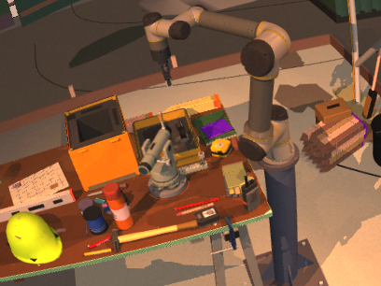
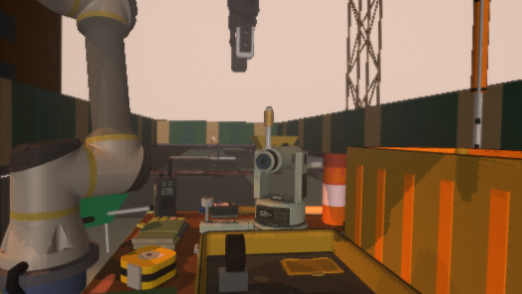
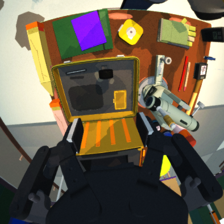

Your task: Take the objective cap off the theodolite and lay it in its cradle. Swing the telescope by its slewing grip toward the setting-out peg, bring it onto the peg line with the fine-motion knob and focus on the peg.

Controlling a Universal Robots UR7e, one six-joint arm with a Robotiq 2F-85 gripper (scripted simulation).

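The theodolite [image 1: 162, 159] stands on the brown table in front of the open yellow case [image 1: 170, 133]. Its telescope [image 3: 170, 112] is tilted, and the objective lens [image 2: 265, 160] is uncovered. A thin slewing grip [image 2: 268, 125] rises from the telescope. The black cap [image 3: 105, 74] sits upright in its cradle inside the case [image 3: 98, 86]. My gripper [image 1: 167, 79] hangs high above the far edge of the table, behind the case. It is open and holds nothing. In the wrist camera my gripper [image 3: 109, 132] looks down on the case from well above.
A large orange crate [image 1: 98, 140] stands open left of the case. A yellow tape measure [image 1: 220, 147], a green and purple book [image 1: 215, 126], a radio [image 1: 250, 191], a hammer [image 1: 158, 231], pencils, an orange-and-white can [image 1: 117, 205] and a yellow helmet [image 1: 32, 238] lie around the table.
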